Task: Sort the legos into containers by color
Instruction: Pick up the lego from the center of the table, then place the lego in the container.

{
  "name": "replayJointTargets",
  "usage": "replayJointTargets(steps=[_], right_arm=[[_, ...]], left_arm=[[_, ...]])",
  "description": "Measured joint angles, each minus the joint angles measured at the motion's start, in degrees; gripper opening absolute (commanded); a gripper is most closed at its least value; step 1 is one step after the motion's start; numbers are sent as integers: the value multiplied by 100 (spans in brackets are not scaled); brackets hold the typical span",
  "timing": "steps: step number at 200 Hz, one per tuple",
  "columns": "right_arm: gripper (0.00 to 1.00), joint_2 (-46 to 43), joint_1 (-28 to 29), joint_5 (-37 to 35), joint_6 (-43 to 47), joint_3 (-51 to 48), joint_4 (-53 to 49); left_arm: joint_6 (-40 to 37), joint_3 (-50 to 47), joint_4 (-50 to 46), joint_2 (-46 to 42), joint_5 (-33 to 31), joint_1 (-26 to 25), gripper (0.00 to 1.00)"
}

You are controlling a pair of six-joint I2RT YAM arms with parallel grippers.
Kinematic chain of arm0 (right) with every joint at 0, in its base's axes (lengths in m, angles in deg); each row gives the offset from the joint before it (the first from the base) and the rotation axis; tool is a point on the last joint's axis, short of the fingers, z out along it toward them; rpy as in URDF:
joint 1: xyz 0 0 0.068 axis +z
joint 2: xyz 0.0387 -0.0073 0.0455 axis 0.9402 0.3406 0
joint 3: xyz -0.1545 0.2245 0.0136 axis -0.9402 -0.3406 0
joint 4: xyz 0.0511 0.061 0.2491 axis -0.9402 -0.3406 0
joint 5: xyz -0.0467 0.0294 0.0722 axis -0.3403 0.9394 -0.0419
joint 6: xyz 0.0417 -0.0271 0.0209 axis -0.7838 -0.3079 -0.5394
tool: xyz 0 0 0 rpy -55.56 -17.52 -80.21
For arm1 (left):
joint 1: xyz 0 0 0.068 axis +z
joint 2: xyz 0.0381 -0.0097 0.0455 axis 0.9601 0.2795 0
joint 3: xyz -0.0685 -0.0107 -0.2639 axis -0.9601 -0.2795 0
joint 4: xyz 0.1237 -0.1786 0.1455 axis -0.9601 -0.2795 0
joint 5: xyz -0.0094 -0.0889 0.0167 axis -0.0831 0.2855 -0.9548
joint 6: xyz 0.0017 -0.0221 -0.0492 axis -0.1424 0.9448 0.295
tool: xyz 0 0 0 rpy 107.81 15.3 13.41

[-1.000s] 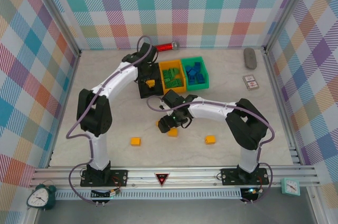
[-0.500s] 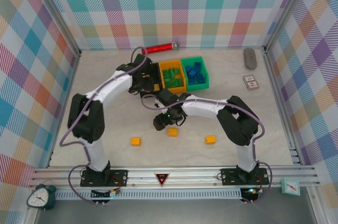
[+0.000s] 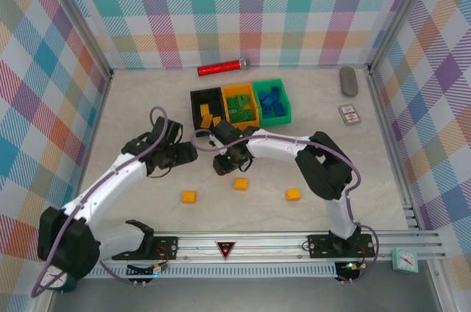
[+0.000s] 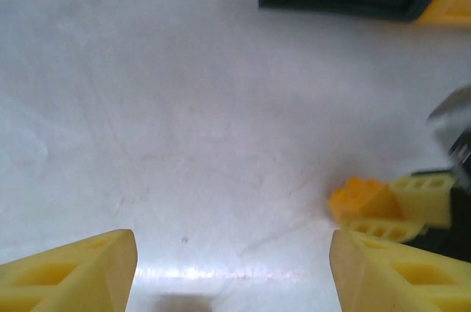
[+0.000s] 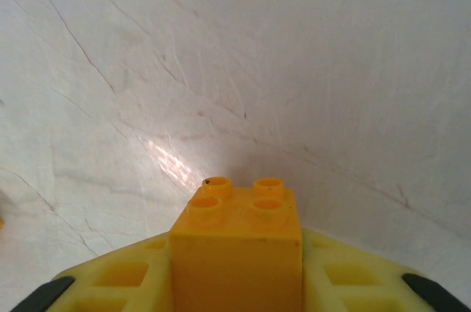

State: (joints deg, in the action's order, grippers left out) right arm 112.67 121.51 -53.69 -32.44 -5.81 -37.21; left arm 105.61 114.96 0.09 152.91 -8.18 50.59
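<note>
My right gripper (image 5: 237,271) is shut on a yellow-orange lego (image 5: 239,242), studs pointing ahead, just above the table. In the top view this gripper (image 3: 223,162) is at mid-table, in front of the black bin (image 3: 196,106). My left gripper (image 3: 188,154) stands open just to its left with nothing between its fingers (image 4: 73,271). The left wrist view has the held lego (image 4: 359,198) ahead at right. Three more yellow-orange legos (image 3: 189,196) (image 3: 240,184) (image 3: 294,194) lie nearer the front. The black bin holds yellow-orange legos, the orange-yellow bin (image 3: 241,90) green ones, the green bin (image 3: 285,102) blue ones.
A red cylinder (image 3: 222,68) lies by the back wall. At the far right are a grey oval object (image 3: 348,80) and a small card-like item (image 3: 349,114). Metal rails edge the table; checkered cloth walls stand to the left and right of the arms.
My left arm has pulled back from the black bin toward the near left, its gripper open. My right gripper has shifted left and shut on the yellow-orange lego.
</note>
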Motion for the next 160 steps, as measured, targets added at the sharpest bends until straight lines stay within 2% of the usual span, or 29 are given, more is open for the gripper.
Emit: replayJointTargets(steps=[51, 60, 78, 91, 108, 136, 160], right_arm=[[38, 328, -476, 7, -2, 1528, -297], [40, 483, -603, 4, -13, 1969, -372], [52, 966, -802, 28, -37, 3027, -566], [66, 1373, -920, 20, -61, 3786, -695], [71, 1814, -1049, 0, -15, 4520, -907], [72, 1943, -1073, 20, -15, 4605, -1180], [72, 1639, -1029, 70, -15, 3923, -1119]], left_arm=[[562, -1010, -249, -1390, 525, -166, 70], [649, -1139, -310, -1517, 599, -238, 74], [807, -1322, -341, -1611, 708, -437, 77], [907, -1384, -341, -1572, 752, -584, 78], [1012, -1397, -334, -1414, 780, -748, 78], [1051, -1397, -323, -1034, 769, -951, 78], [1051, -1397, -332, -732, 723, -1010, 76]])
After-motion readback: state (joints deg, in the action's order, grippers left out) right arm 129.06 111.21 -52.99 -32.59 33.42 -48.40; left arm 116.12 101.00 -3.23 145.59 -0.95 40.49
